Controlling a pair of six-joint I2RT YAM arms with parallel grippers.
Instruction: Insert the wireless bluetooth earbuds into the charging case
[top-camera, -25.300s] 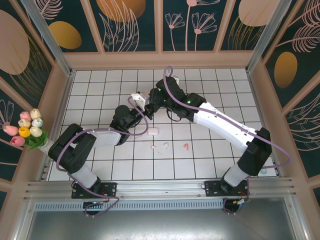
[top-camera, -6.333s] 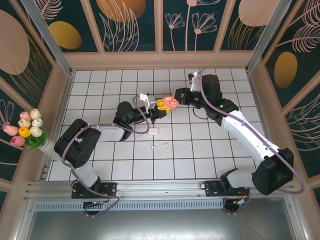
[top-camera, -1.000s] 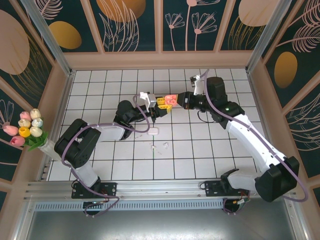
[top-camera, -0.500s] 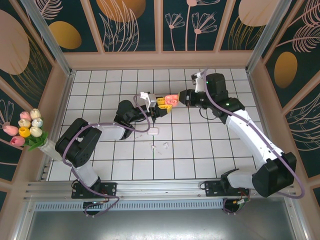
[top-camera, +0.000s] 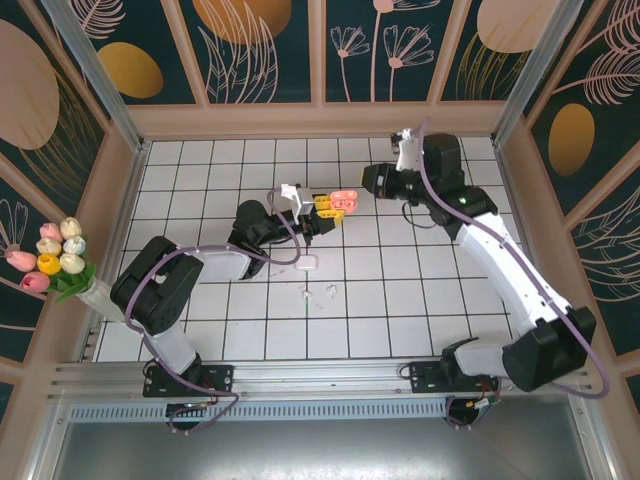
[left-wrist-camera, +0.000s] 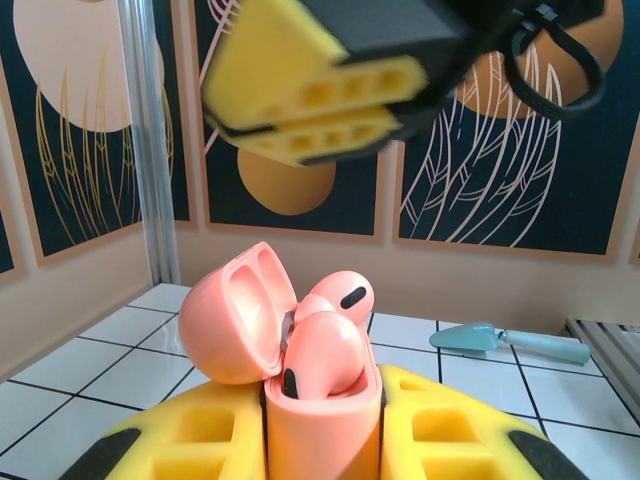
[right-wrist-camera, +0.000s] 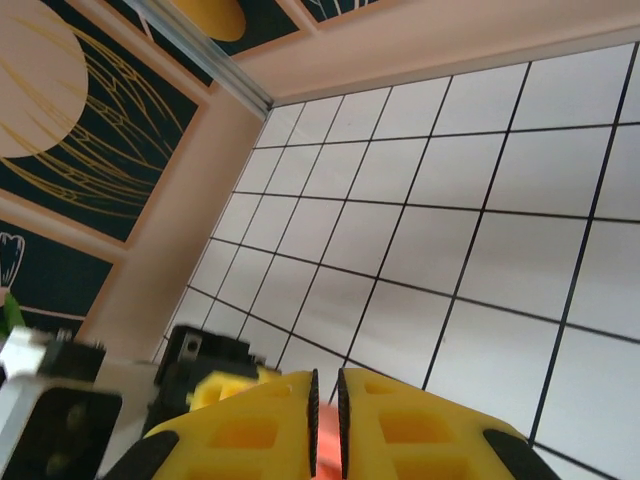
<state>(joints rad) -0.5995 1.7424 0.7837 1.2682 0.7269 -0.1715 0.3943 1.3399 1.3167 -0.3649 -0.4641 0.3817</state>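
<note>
White tiled table (top-camera: 200, 180), floral panels around. The right gripper (right-wrist-camera: 325, 390), jaws nearly together and empty, has just backed away from the salmon-pink charging case (left-wrist-camera: 322, 428), clamped open-lidded in the left gripper (top-camera: 322, 206). Both pink earbuds (left-wrist-camera: 325, 345) sit inside: that pair looks done.

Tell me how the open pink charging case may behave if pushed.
The pink charging case looks smooth and rounded, so it may slip in the left end effector. Its open lid would probably swing shut if pushed. The earbuds sit proud, so a knock might unseat them.
</note>
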